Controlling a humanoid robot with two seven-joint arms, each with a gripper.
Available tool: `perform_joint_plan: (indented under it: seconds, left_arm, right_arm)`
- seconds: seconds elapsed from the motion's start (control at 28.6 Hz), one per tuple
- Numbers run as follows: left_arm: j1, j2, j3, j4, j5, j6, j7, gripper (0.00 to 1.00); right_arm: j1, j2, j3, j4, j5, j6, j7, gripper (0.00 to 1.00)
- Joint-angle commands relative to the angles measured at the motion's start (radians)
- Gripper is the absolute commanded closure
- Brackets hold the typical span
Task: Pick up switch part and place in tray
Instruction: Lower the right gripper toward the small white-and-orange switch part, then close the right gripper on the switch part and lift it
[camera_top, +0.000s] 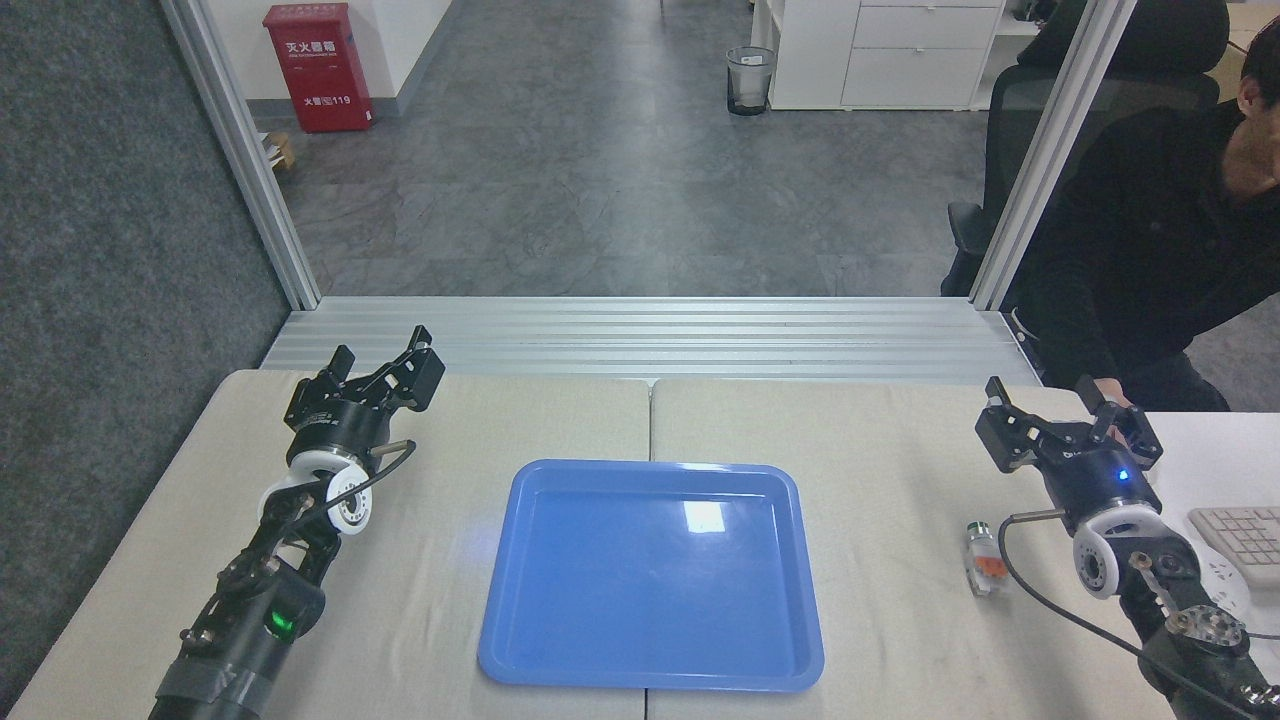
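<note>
- Item 1, switch part: lies flat on the tabletop, right of the tray and well apart from it, just beside the right arm's wrist and its black cable. Nothing holds it.
- Orientation: long axis runs roughly away from the robot, tilted a little. The round green-and-silver button end points to the far side; the white block end points toward the robot; the orange piece sits in the middle.
- Item 2, tray: blue, centred on the tabletop, nothing in it.
- Item 3, right gripper: jaws spread wide, holding nothing. It sits beyond the switch part, farther from the robot, not over it.
- Item 4, left gripper: jaws spread, holding nothing, at the far left of the tabletop, well apart from both tray and part.
- Progress, as judged: 0 of 2 steps done. Pick-up not yet begun; placing not yet begun.
- Left to do: bring the right gripper back and down over the part, close across its short sides, lift, carry left, set it in the tray.
- Also present: a person in black seated at far right; a keyboard at the right edge.
</note>
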Motion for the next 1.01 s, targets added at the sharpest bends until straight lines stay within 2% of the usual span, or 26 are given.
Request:
perform_joint_plan:
  seconds: [0.0, 0.77, 0.98]
  left_arm:
    - [0.000, 0.000, 0.000, 0.000, 0.001, 0.001, 0.000, 0.00]
    - [0.000, 0.000, 0.000, 0.000, -0.001, -0.001, 0.000, 0.00]
    - [0.000, 0.000, 0.000, 0.000, -0.001, 0.001, 0.000, 0.00]
  right_arm:
    - [0.001, -0.036, -0.002, -0.005, -0.004, 0.002, 0.001, 0.01]
    - [0.002, -0.027, 0.016, -0.008, -0.008, 0.000, 0.007, 0.01]
    - [0.074, -0.013, 0.022, -0.008, -0.008, -0.004, 0.008, 0.01]
